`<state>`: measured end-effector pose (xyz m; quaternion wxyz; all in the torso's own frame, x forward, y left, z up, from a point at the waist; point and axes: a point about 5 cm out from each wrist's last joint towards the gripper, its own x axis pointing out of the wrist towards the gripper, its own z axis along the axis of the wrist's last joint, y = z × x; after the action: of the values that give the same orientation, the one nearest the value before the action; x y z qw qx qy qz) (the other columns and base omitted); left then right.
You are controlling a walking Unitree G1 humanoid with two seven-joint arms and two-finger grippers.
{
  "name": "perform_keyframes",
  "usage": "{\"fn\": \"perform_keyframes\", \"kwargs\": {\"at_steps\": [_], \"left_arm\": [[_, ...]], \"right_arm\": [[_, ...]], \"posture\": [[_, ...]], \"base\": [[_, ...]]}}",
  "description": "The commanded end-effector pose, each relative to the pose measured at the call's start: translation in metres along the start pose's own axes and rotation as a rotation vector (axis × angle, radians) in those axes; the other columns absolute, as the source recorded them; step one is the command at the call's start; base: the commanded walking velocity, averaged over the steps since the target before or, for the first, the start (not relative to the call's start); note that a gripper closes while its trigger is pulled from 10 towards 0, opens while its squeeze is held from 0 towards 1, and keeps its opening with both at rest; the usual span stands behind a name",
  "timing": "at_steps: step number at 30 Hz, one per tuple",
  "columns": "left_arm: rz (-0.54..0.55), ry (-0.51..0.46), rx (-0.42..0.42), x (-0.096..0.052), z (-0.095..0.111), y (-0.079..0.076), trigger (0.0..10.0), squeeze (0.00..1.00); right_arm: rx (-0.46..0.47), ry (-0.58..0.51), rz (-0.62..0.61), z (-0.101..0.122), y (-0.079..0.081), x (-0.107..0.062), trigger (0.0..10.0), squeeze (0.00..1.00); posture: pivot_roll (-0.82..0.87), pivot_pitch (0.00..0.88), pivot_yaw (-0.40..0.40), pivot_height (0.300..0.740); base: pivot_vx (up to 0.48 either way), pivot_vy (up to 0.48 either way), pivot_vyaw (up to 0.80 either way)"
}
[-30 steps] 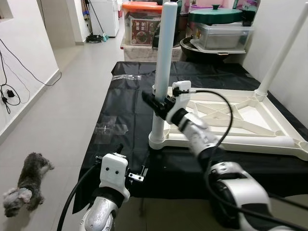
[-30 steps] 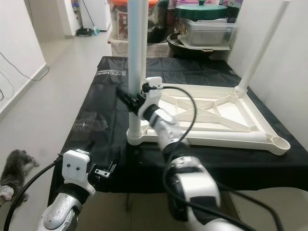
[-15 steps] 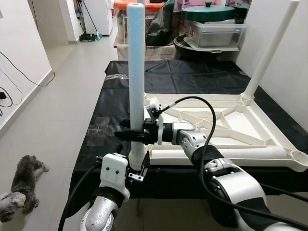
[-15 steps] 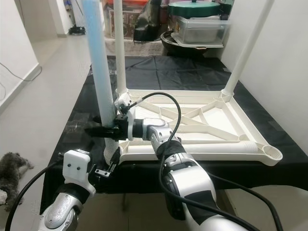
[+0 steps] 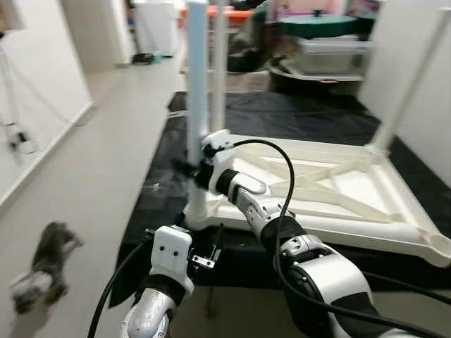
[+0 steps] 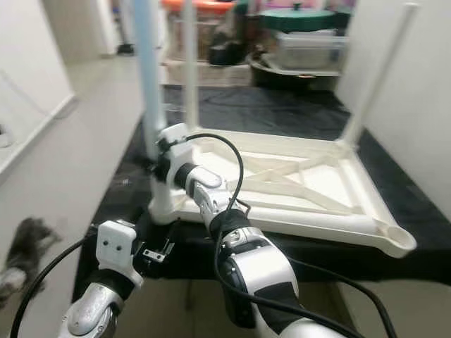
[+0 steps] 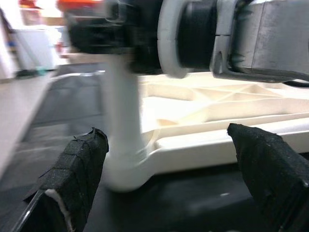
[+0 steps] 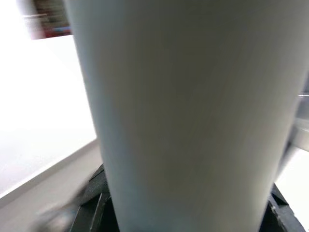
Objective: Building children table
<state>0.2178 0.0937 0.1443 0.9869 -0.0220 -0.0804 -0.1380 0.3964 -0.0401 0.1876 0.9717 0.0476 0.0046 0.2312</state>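
An upside-down white children's table lies on a black sheet spread over a work table, taking up the middle and right of the left eye view. Its underside faces up, showing crossed ribs. A pale blue leg stands upright in the near left corner socket, left of centre in the frame. Another white leg rises just behind it, and a third leg slants up at the far right edge.

The right end effector reaches across from the lower right and pinches the pale blue leg low down, just above the socket; in the right wrist view the leg sits tight between the black fingers. A black cable loops over the right arm.

The left end effector hovers at the lower centre of the frame, just before the near edge of the table, its fingers spread wide and holding nothing. In the left wrist view the corner socket stands between them and further off.

A small grey dog is on the pale floor at the lower left. Storage boxes and a green lid crowd the upper right background.
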Motion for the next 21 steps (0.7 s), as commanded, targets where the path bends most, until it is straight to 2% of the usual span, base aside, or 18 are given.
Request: {"fn": "perform_keyframes", "kwargs": {"at_steps": [1,2,3,4,6,8,12,13,15,16,17,20,21], "left_arm": [[-0.003,0.001,0.002,0.000,-0.001,-0.001,10.0,0.00],[-0.003,0.001,0.002,0.000,-0.001,-0.001,10.0,0.00],[-0.004,0.002,0.003,0.000,-0.001,-0.001,10.0,0.00],[-0.005,0.003,0.003,0.000,-0.001,-0.001,10.0,0.00],[-0.006,0.004,0.002,0.000,-0.002,-0.002,10.0,0.00],[-0.006,0.004,0.002,0.000,-0.002,-0.002,10.0,0.00],[-0.007,0.004,0.002,0.000,-0.002,-0.002,10.0,0.00],[-0.007,0.004,0.002,0.000,-0.002,-0.003,10.0,0.00],[-0.006,0.004,0.001,0.000,-0.002,-0.003,10.0,0.00],[-0.006,0.003,0.001,-0.001,-0.002,-0.003,10.0,0.00],[-0.005,0.003,0.001,-0.001,-0.002,-0.003,10.0,0.00],[-0.005,0.003,0.001,-0.001,-0.002,-0.003,10.0,0.00],[-0.005,0.004,0.000,-0.001,-0.002,-0.003,10.0,0.00]], "right_arm": [[0.083,0.029,-0.346,-0.015,-0.043,-0.016,0.0,0.00],[0.083,0.029,-0.346,-0.015,-0.043,-0.016,0.0,0.00],[0.114,0.022,-0.489,-0.017,-0.054,-0.023,0.0,0.00],[0.154,0.021,-0.579,-0.020,-0.058,-0.026,0.0,0.00],[0.183,0.018,-0.619,-0.021,-0.057,-0.028,0.0,0.00],[0.183,0.018,-0.619,-0.021,-0.057,-0.028,0.0,0.00],[0.208,0.008,-0.568,-0.022,-0.035,-0.022,0.0,0.00],[0.212,0.004,-0.520,-0.023,-0.028,-0.019,2.7,0.00],[0.215,0.001,-0.489,-0.024,-0.024,-0.018,2.7,0.00],[0.209,-0.016,-0.437,-0.023,-0.018,-0.016,10.0,0.00],[0.218,-0.032,-0.397,-0.021,-0.016,-0.014,10.0,1.00],[0.222,-0.057,-0.366,-0.016,-0.015,-0.013,10.0,1.00],[0.216,-0.078,-0.336,-0.011,-0.017,-0.011,10.0,0.00]], "posture": [[0.01,0.000,-0.042,0.740],[0.01,0.000,-0.042,0.740],[0.01,0.000,-0.041,0.740],[0.01,0.000,-0.041,0.740],[0.01,0.000,-0.041,0.740],[0.01,0.000,-0.041,0.740],[0.01,0.000,-0.043,0.740],[0.01,0.000,-0.042,0.740],[0.01,0.000,-0.042,0.740],[0.01,0.000,-0.042,0.740],[0.01,0.000,-0.042,0.740],[0.01,0.000,-0.042,0.740],[0.01,0.000,-0.042,0.740]], "base": [[0.000,0.000,0.00],[0.000,0.000,0.00],[0.000,0.000,0.00],[0.000,0.000,0.00],[0.000,0.000,0.00],[0.000,0.000,0.00],[0.000,0.000,0.00],[0.000,0.000,0.00],[0.000,0.000,0.00],[0.000,0.000,0.00],[0.000,0.000,0.00],[0.000,0.000,0.00],[0.000,0.000,0.00]]}}
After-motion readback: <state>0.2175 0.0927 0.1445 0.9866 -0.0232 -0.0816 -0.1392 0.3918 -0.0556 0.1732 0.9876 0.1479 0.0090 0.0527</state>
